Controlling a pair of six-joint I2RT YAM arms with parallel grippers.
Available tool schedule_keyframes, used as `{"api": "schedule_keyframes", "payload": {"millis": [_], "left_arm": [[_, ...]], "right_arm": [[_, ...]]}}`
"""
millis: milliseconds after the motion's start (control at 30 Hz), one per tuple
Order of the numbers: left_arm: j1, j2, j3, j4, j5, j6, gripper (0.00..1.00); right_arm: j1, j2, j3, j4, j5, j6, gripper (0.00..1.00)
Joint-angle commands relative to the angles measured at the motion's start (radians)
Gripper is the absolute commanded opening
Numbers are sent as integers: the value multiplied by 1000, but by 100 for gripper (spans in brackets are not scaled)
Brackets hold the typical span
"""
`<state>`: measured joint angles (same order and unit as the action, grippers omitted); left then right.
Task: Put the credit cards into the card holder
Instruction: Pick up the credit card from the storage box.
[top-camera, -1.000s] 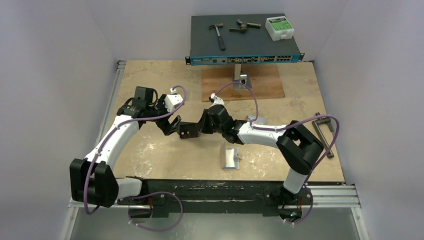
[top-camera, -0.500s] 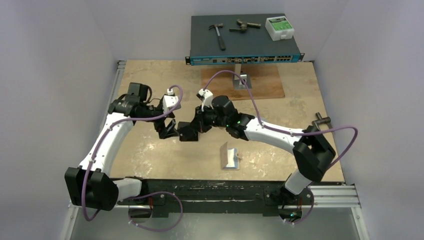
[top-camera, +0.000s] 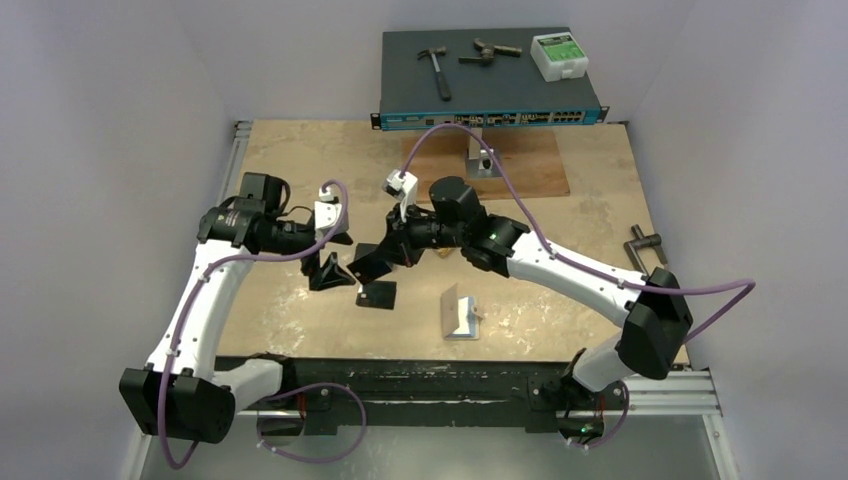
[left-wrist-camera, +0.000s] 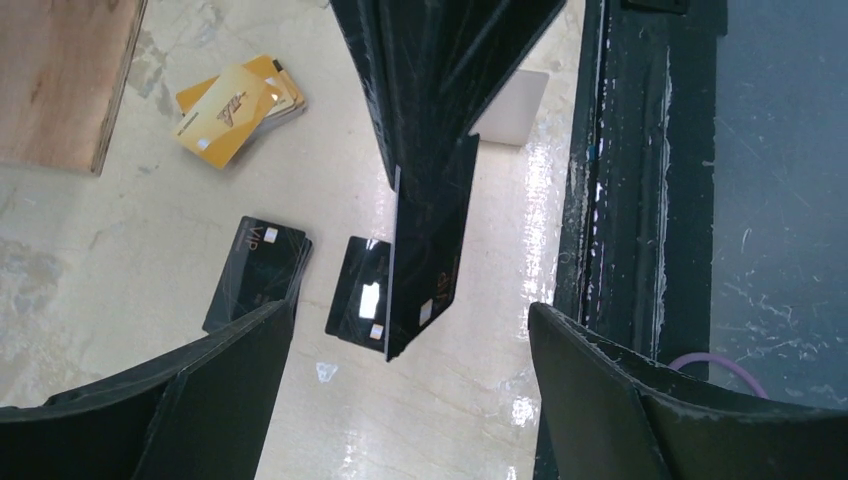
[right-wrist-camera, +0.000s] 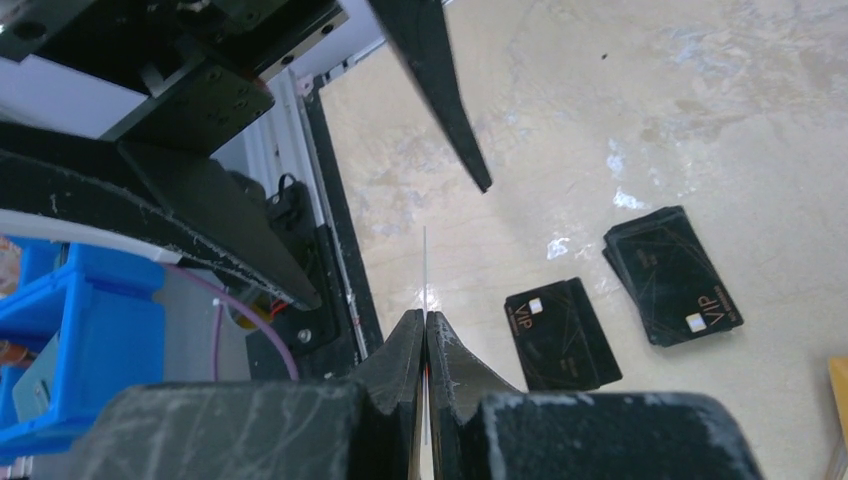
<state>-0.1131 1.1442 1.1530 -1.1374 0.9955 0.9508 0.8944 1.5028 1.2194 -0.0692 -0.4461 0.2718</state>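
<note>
While the right gripper (right-wrist-camera: 425, 318) is pinching a thin, glossy black card (left-wrist-camera: 425, 250) by one end, fingers pressed tight on it, the left gripper (left-wrist-camera: 410, 308) is hovering with its wedge-shaped fingers spread wide on either side of that card. The pale, leather-like card holder (top-camera: 458, 312) is standing half-folded on the mottled tabletop (top-camera: 560, 180), at four o'clock from the held card. Fanned orange-gold cards (left-wrist-camera: 235, 110) are lying at ten o'clock in the left wrist view, and flat black VIP cards (left-wrist-camera: 255, 270) are lying at eight.
</note>
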Motion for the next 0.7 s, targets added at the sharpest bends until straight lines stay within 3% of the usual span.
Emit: {"api": "schedule_keyframes", "payload": {"millis": [0,133,367,567,667], "left_arm": [[7,-12,8,30,82,-21,88],[6,3,14,-36,99,12,80],[6,62,57,-172,139,102,53],[6,46,69,-220,188,128,7],[6,21,65,-237,208,129,3]], "right_arm": [[43,-1,76,-81,-29,-65,0],[58,-3,92,-92,0,-82,0],[96,11,174,-163,50,-127,0],[105,14,205,-169,81,-146,0],[109,23,222,-179,87,-154,0]]}}
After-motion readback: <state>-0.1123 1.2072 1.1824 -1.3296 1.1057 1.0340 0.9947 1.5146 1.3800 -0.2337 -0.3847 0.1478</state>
